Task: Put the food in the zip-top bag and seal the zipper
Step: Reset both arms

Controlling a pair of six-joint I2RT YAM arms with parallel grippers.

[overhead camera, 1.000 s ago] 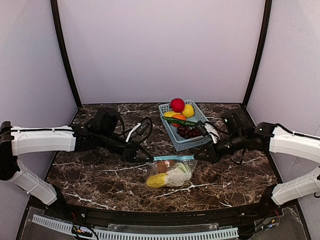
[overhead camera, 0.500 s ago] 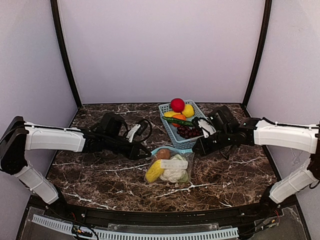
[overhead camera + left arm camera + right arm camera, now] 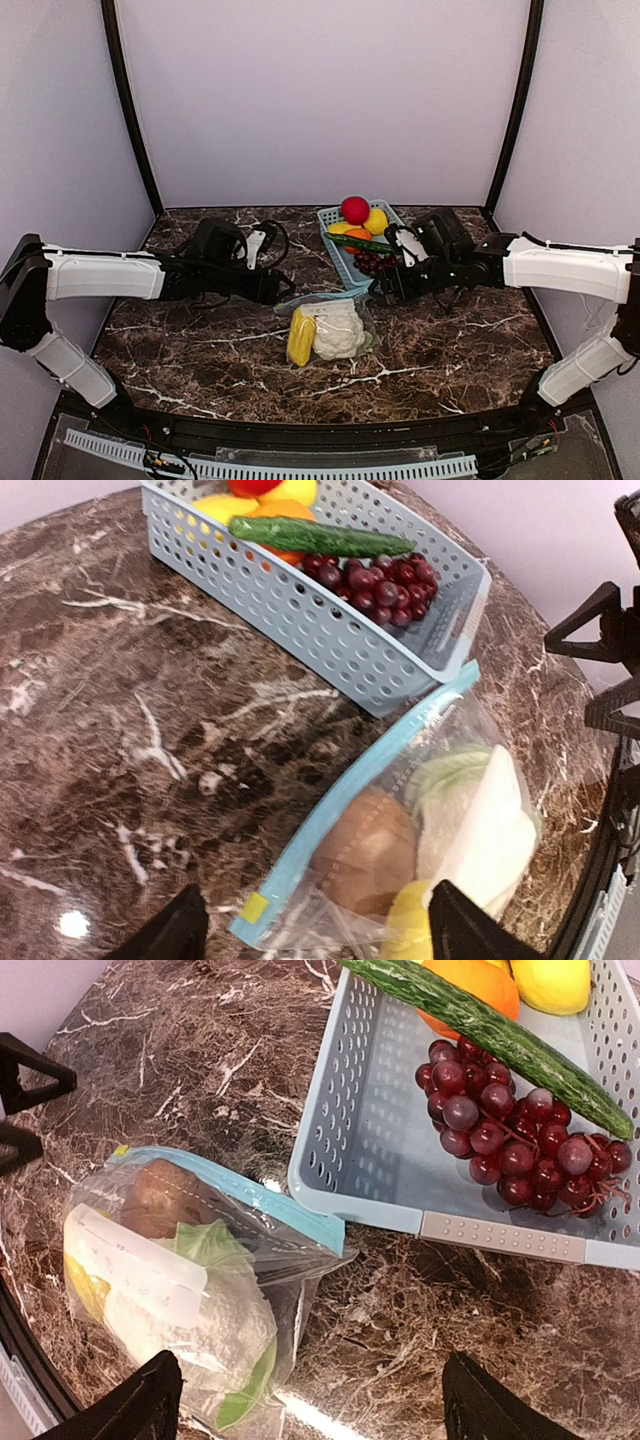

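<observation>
The clear zip-top bag lies flat on the marble table, just in front of the basket's near corner. Inside it are a yellow banana, a white cauliflower, a brown piece and a green leaf. The light-blue zipper runs along the bag's far edge, also seen as the zipper in the right wrist view. My left gripper is open at the bag's left end and holds nothing. At the right end my right gripper is open too, over bare table.
A light-blue lattice basket stands behind the bag with a red ball fruit, a lemon, an orange, a cucumber and dark grapes. Pale walls close in the table on three sides.
Both grippers have gone from shut to open and let go of the bag's zipper edge. The bag has dropped flat and sits slightly further left.
</observation>
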